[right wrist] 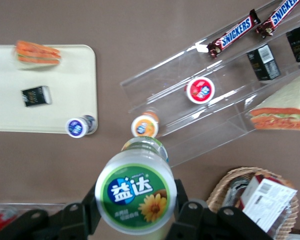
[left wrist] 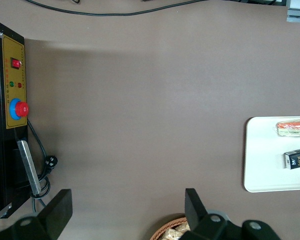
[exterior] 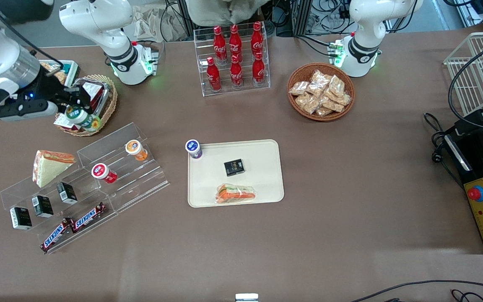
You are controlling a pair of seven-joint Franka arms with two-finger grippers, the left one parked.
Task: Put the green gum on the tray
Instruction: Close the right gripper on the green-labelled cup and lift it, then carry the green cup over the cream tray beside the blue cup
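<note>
Brown tabletop fills the front view: at upper left your gripper hangs clamped on the green gum, lifted over a wicker basket. Your target, the tray, sits mid-frame, lower and well toward the parked arm's end from the gum. From the left wrist, more than half of the tray shows. From the right wrist, the gum's lid faces the camera between the fingers.

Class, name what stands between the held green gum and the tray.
In the front view, the gripper holds the green gum; between it and the tray stands the clear display rack with the orange-lidded canister.
</note>
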